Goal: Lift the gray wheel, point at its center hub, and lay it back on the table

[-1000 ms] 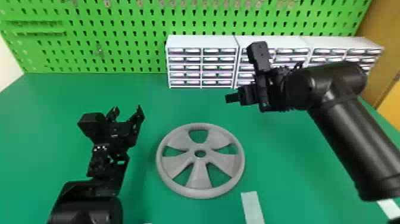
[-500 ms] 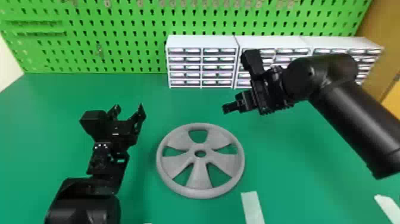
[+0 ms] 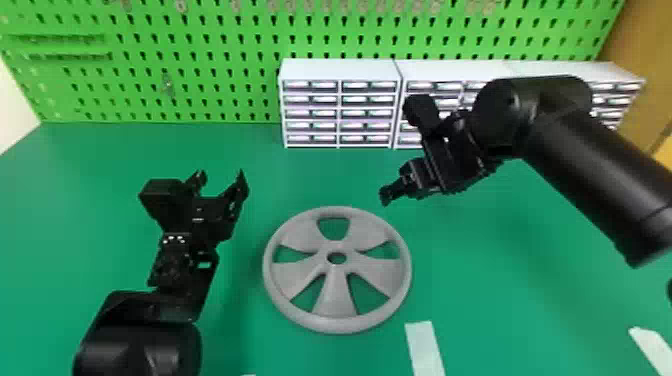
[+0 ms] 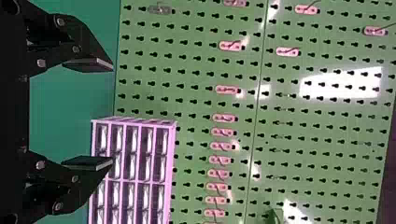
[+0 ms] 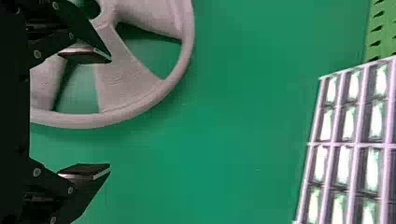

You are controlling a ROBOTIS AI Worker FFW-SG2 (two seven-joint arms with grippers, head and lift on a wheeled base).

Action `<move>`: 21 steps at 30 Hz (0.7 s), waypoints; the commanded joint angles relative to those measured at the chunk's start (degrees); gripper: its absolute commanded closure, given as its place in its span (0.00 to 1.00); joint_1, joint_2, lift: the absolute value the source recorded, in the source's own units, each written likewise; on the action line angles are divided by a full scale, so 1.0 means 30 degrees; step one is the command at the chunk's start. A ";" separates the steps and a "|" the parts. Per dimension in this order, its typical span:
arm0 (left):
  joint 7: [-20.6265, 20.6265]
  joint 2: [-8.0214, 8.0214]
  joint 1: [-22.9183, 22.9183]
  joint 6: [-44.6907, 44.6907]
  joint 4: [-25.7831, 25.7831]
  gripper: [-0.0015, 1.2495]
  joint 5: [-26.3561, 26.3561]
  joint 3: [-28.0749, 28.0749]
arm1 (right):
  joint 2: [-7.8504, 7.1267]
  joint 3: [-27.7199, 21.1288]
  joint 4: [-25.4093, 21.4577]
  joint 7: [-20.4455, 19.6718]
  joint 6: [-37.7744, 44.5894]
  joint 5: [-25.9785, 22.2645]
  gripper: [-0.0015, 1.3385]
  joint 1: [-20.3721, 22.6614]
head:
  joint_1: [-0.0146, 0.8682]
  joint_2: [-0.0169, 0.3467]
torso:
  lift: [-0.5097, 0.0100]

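The gray wheel point(image 3: 337, 295) lies flat on the green table point(image 3: 500, 300), its round center hub uncovered. Off its left side, my left gripper point(image 3: 222, 182) stands open with nothing between its fingers; the left wrist view has that gripper point(image 4: 112, 114) facing the pegboard. Above and behind the wheel's right rim is my right gripper point(image 3: 385, 195), not touching it. In the right wrist view the wheel point(image 5: 126, 84) lies beyond one finger of the right gripper point(image 5: 110, 114), whose fingers are wide open and hold nothing.
White drawer cabinets point(image 3: 340, 72) line the back of the table, in front of a green pegboard point(image 3: 200, 100). My right arm passes before the right-hand ones. Pale tape strips point(image 3: 424, 350) are stuck on the table's front part, right of the wheel.
My right gripper has come forward and lower, toward the wheel, its arm bending more at the wrist. The left arm has shifted only slightly. The wheel has stayed where it was.
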 commanded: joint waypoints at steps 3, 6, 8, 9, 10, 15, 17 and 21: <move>0.0042 0.0147 -0.0076 0.0095 -0.0060 0.43 -0.0054 -0.0289 | 0.0276 0.1077 0.1317 0.0002 0.0642 -0.0399 0.31 -0.0983 | 0.80 0.18 | 0.80; 0.0101 0.0206 -0.0106 0.0125 -0.0060 0.43 -0.0054 -0.0347 | 0.0306 0.1077 0.1493 0.0002 0.0759 -0.0575 0.31 -0.1071 | 0.80 0.18 | 0.80; 0.0101 0.0206 -0.0135 0.0125 -0.0090 0.43 -0.0054 -0.0347 | 0.0306 0.1311 0.1610 0.0002 0.0759 -0.0780 0.31 -0.1159 | 0.80 0.18 | 0.80; 0.0101 0.0235 -0.0135 0.0125 -0.0090 0.43 -0.0054 -0.0377 | 0.0335 0.1428 0.1698 0.0002 0.0759 -0.0868 0.31 -0.1217 | 0.80 0.18 | 0.80; 0.0101 0.0235 -0.0135 0.0125 -0.0090 0.43 -0.0054 -0.0377 | 0.0364 0.1487 0.1815 0.0002 0.0759 -0.0956 0.31 -0.1246 | 0.80 0.18 | 0.80; 0.0101 0.0265 -0.0193 0.0183 -0.0090 0.43 -0.0054 -0.0464 | 0.0394 0.1399 0.1932 0.0002 0.0642 -0.1014 0.31 -0.1159 | 0.80 0.18 | 0.80; 0.0101 0.0265 -0.0252 0.0183 -0.0119 0.43 -0.0083 -0.0523 | 0.0452 0.1370 0.2020 0.0002 0.0496 -0.0985 0.31 -0.1041 | 0.80 0.18 | 0.80; 0.0101 0.0265 -0.0311 0.0183 -0.0148 0.43 -0.0083 -0.0523 | 0.0657 0.1458 0.2459 0.0002 0.0086 -0.0897 0.31 -0.0807 | 0.80 0.18 | 0.80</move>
